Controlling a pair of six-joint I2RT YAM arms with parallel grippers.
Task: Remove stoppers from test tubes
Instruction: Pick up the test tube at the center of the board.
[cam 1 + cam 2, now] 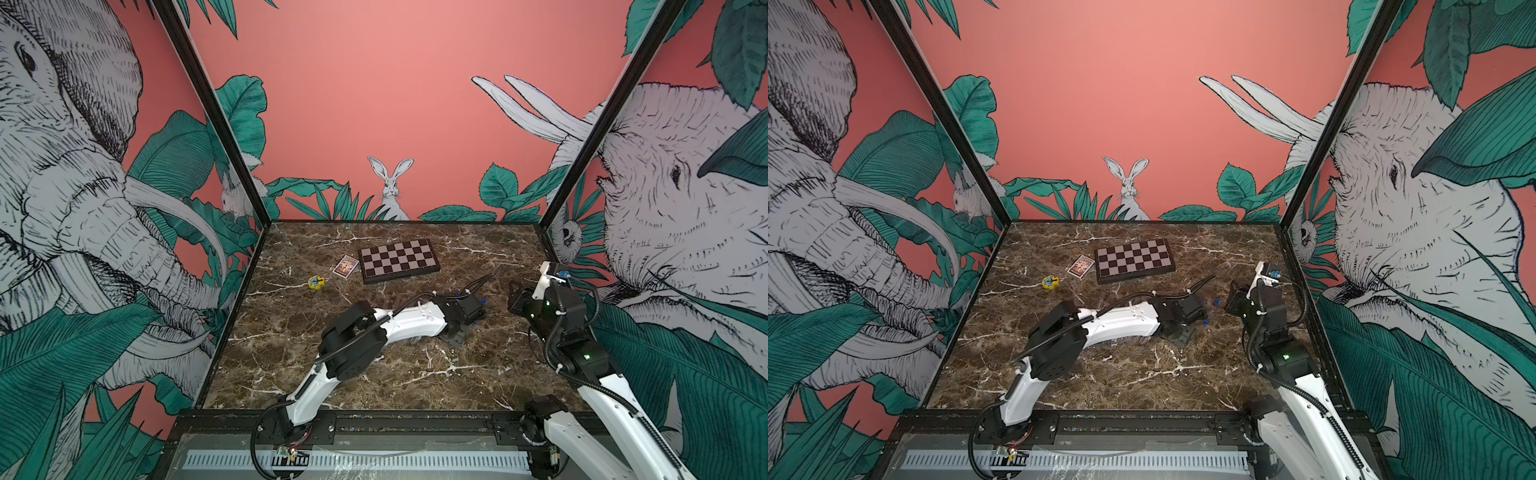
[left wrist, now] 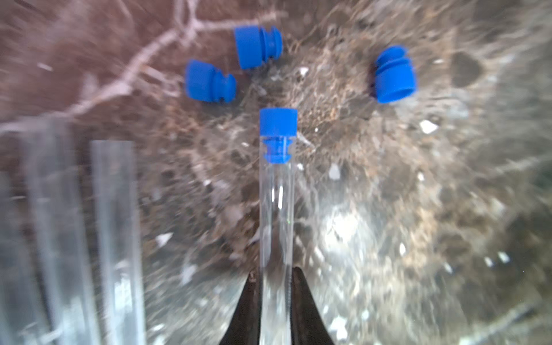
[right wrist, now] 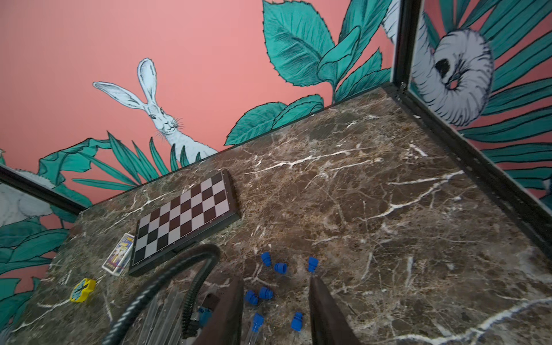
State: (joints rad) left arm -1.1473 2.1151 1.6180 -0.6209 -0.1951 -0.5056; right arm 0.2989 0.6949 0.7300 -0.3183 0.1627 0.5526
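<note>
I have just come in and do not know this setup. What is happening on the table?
The left gripper is shut on a clear test tube, and its blue stopper is not yet pulled out. The right gripper is open and holds nothing. Several loose stoppers lie on the marble table, and some open tubes lie close by.

Left claw (image 2: pixel 274 273) grips stoppered tube (image 2: pixel 276 215) (stoppers (image 2: pixel 258 46) nearby).
</note>
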